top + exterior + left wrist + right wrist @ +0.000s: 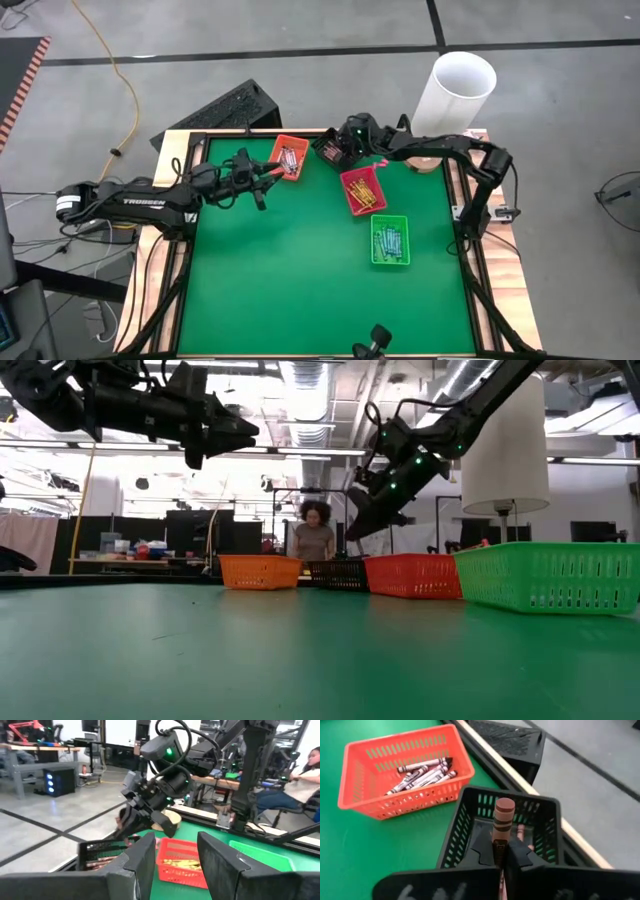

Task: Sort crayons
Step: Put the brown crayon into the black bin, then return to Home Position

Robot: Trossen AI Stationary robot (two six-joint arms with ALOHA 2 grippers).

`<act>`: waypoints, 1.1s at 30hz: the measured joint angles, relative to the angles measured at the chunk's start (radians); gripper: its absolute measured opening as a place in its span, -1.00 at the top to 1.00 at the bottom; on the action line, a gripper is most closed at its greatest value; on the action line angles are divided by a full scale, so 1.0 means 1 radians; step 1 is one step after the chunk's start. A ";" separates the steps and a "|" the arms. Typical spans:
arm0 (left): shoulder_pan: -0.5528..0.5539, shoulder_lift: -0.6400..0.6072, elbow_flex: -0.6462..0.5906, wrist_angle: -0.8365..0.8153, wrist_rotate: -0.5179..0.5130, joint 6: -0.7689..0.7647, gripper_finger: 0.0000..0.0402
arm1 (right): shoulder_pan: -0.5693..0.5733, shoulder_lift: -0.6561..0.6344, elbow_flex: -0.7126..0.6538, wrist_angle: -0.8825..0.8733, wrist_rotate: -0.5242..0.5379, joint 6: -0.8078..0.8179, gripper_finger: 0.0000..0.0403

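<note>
From above, the green table (300, 290) has four little trays on it: an orange tray (289, 157) with grey crayons (289, 158), a black tray (329, 151), a red tray (362, 190) with yellow crayons (365, 193) and a green tray (390, 240) with light blue crayons (389, 238). The left gripper (268, 173) sits just beside the orange tray, the right gripper (335, 150) is over the black one, and a white tube (454, 94) stands past the far right corner. Low view: both arms hang above the table, the left gripper (245, 430) up high with nothing in it, the right gripper (352, 530) angled down toward the black tray (334, 573), with the orange tray (260, 571), red tray (414, 575) and green tray (550, 576) lined up and a person (314, 532) in the room behind. Left wrist view: its fingers (142, 862) stand partly apart and empty, and past them you see the right gripper (131, 822) over the black tray (100, 854), plus the red tray (182, 862). Right wrist view: the jaws are pinched on a brown crayon (503, 822) standing upright over the black tray (470, 827), which has more brown ones lying inside, and the orange tray (380, 797) with its grey crayons (422, 772) sits right next to it.
</note>
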 joint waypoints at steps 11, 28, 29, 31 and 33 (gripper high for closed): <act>0.004 -0.001 0.000 -0.022 -0.095 -0.013 0.33 | -0.002 0.002 0.000 -0.023 -0.012 0.002 0.33; 0.001 -0.225 0.000 -0.055 0.020 -0.081 0.33 | 0.161 -0.618 0.000 -0.376 -0.039 -0.228 0.12; 0.001 -0.261 0.000 -0.079 0.048 -0.082 0.33 | 0.177 -0.672 0.000 -0.395 -0.039 -0.226 0.12; 0.000 -0.341 0.000 -0.140 0.083 -0.106 0.33 | 0.204 -0.777 0.000 -0.417 -0.039 -0.182 0.12; 0.000 -0.427 0.000 -0.221 0.091 -0.122 0.33 | 0.224 -0.878 0.000 -0.444 -0.039 -0.153 0.12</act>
